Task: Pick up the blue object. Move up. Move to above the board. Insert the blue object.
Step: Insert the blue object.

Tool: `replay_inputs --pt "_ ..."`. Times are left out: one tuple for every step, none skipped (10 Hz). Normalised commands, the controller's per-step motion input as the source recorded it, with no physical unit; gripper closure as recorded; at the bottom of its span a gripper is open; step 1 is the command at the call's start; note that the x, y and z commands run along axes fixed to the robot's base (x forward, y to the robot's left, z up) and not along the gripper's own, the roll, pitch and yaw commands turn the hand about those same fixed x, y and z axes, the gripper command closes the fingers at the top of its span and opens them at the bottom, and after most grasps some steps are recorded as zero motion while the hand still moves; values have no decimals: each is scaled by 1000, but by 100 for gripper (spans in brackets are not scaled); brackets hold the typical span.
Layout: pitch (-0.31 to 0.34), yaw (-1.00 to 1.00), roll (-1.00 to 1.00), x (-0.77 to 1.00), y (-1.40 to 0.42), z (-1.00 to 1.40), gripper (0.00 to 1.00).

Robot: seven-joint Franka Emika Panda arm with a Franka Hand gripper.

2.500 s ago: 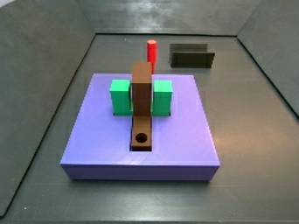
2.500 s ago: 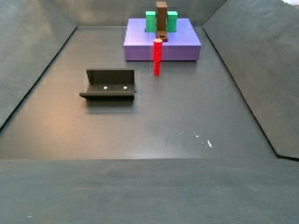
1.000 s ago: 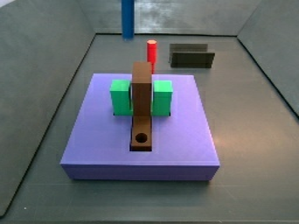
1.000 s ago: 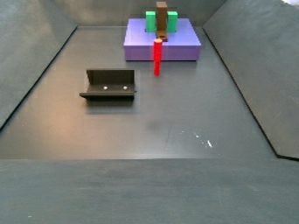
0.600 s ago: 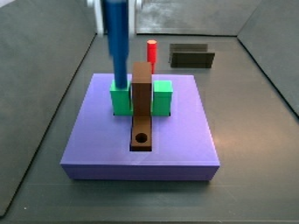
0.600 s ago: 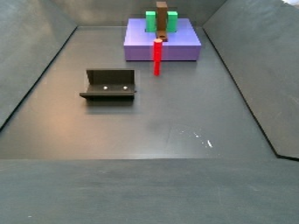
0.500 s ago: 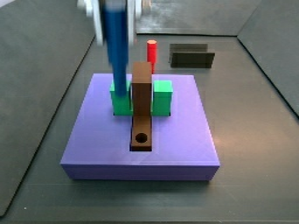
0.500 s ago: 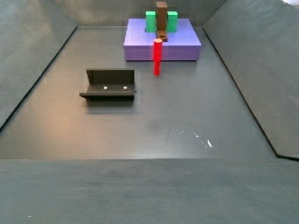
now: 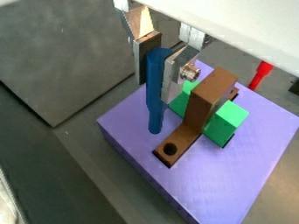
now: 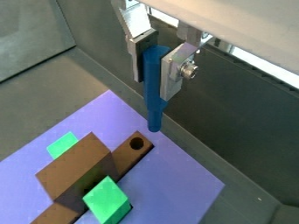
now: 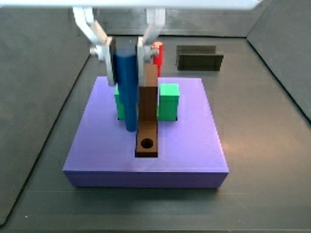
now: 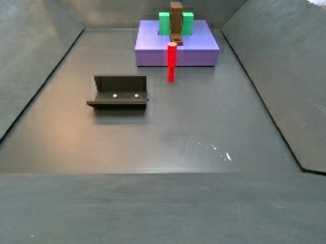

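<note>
My gripper is shut on the blue object, a slim upright blue peg, and holds it over the lavender board. The peg's lower end hangs close to the round hole in the brown strip, a little to the side of it. Both wrist views show the peg clamped between the silver fingers, with the hole nearby. Two green blocks flank the strip. In a side view the board shows, but gripper and blue peg do not.
A red peg stands on the floor beside the board, partly hidden behind my finger in a side view. The dark fixture stands on the floor away from the board. Grey walls enclose the floor.
My gripper with the blue peg came into a side view from the upper left and moved down and across over the board toward the strip's hole.
</note>
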Motion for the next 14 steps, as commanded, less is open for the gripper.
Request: replay_inputs --pt "-211 0 473 120 -234 -109 100" --pt "-97 -34 500 280 -249 -197 100" --pt "-26 -223 383 409 -103 -531 100" --pt "0 -209 261 460 0 -589 100" --pt "24 -169 67 557 37 -480 100" --pt "47 -111 0 429 131 -337 100" --pt "60 -154 -84 271 223 -220 100" --pt "33 -246 -256 0 529 -31 100" --pt "0 -240 -326 -43 491 0 100" --pt "-47 0 -304 -126 100 -26 100" --pt "-21 126 -220 -260 -54 0 100" --pt "0 83 -183 -249 -109 94 100" --pt "0 100 -147 -11 -11 0 100" --pt "0 69 -103 -69 0 -97 100"
